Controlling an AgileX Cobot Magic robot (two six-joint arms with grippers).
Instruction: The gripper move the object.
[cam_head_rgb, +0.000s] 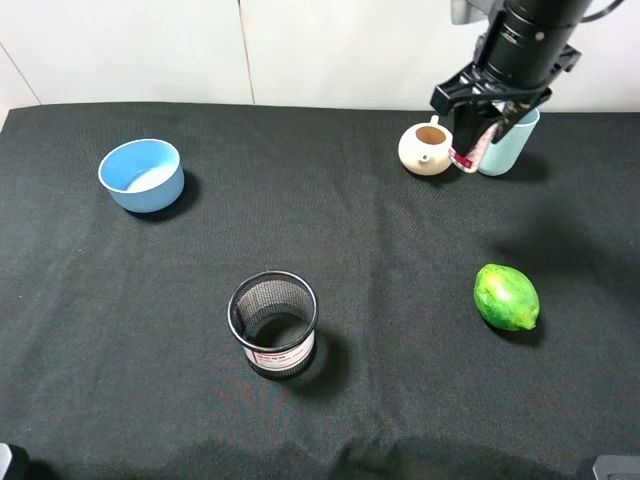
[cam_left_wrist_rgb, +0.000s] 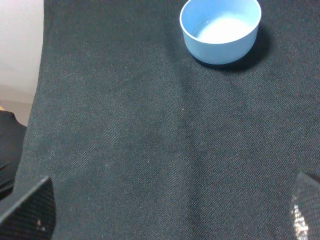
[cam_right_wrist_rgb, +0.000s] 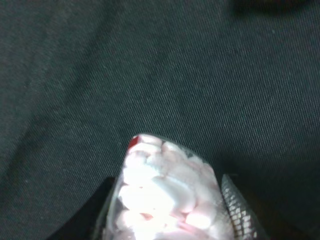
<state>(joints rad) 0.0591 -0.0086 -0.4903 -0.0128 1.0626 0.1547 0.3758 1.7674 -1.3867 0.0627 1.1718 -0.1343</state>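
Six items counted on or above the black-covered worktop (cam_head_rgb: 330, 200), one of each.

- One small white bottle (cam_head_rgb: 468, 152) with a red-pink label, at the back edge near the right back corner. It is clenched in the right gripper (cam_head_rgb: 478, 135), between the teapot and the cup. Its base is clear of the cloth.
- One cream teapot (cam_head_rgb: 424, 148), just beside the bottle on its left.
- One pale blue cup (cam_head_rgb: 508, 145), directly behind the right gripper's fingers.
- One blue bowl (cam_head_rgb: 142, 175), towards the left back corner.
- One black mesh holder (cam_head_rgb: 273, 323), near the front edge, middle.
- One green fruit (cam_head_rgb: 506, 297), right side, well apart from the rest.

Left gripper (cam_left_wrist_rgb: 172, 205): released, fingers spread wide over bare cloth.
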